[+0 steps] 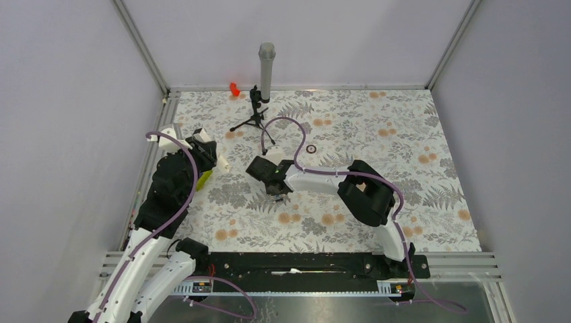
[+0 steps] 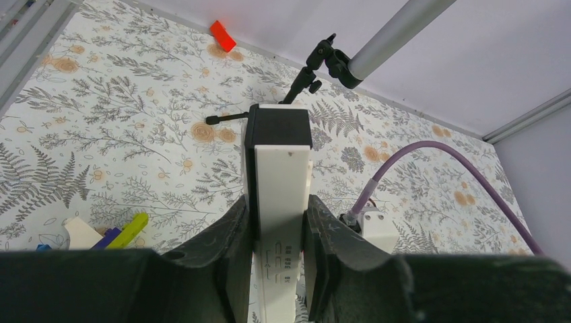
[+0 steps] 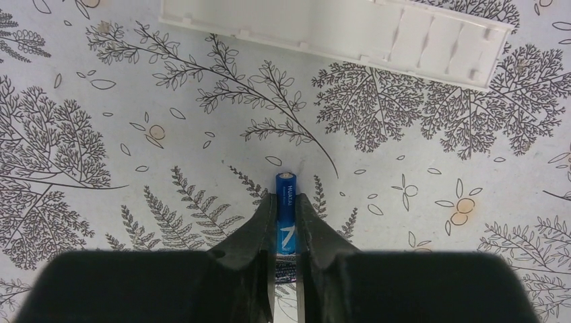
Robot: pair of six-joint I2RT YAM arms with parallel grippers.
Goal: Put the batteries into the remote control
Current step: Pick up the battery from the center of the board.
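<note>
My left gripper (image 2: 277, 202) is shut on the remote control (image 2: 283, 182), a slim white bar with small grey marks near my jaws and a black block at its far end. In the top view this gripper (image 1: 207, 151) is at the far left of the table. My right gripper (image 3: 285, 198) is shut on one battery (image 3: 285, 185), a small blue cylinder with a silvery tip that points forward, low over the table. In the top view the right gripper (image 1: 275, 188) is near the table's middle. A second, dark battery shows just behind the blue one.
A white ribbed flat piece (image 3: 337, 30) lies on the table just beyond the battery. A yellow-green bar (image 2: 128, 231), a small blue piece (image 2: 108, 237) and a white piece (image 2: 82, 232) lie under the left arm. A microphone stand (image 1: 259, 101), a red piece (image 1: 234, 88) and a small ring (image 1: 311, 149) are further back.
</note>
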